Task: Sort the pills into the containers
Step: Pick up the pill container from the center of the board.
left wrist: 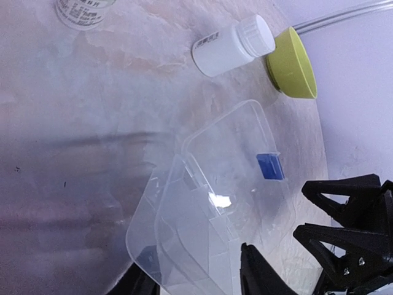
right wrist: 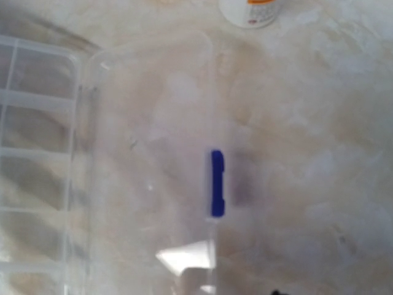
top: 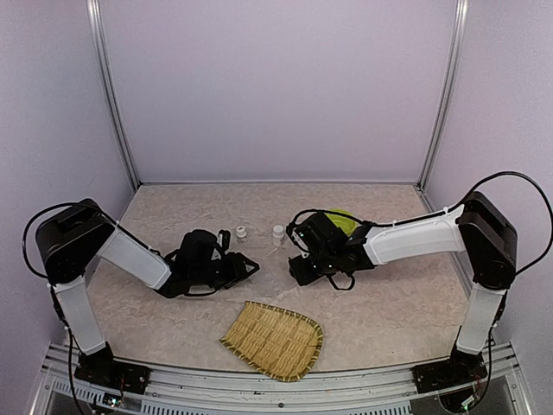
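Lilac walls (top: pixel 276 86) frame a marbled beige counter (top: pixel 389 303) where two robot arms meet over a flat, clear plastic organiser box (left wrist: pixel 209 221). The box lies between them, just in front of two small white pill bottles (top: pixel 278 231). Its lid is folded open towards the right arm, and its blue latch (left wrist: pixel 270 166) faces up.

The step in hand looks like steadying the opened box before any pills go in. Done well, that likely means a light hold on the outer wall at the left side (thin plastic bows easily), with the base flat on the counter so the compartments (right wrist: pixel 37 153) sit level. The lid should be left undisturbed and the bottles behind unbumped.

The left arm's fingers (left wrist: pixel 261 273) straddle the box's left side. Whether they actually press on it cannot be told. The right arm's fingers (left wrist: pixel 310 189) stand spread beside the lid's edge, with nothing between them.

The left arm reaches in low from its post at the left, forearm sloping down to the centre. The right arm mirrors it, upper link upright and forearm stretched leftwards in front of a round lime-green bowl (top: pixel 344 218). A woven bamboo tray (top: pixel 275 340) lies apart, near the front edge.
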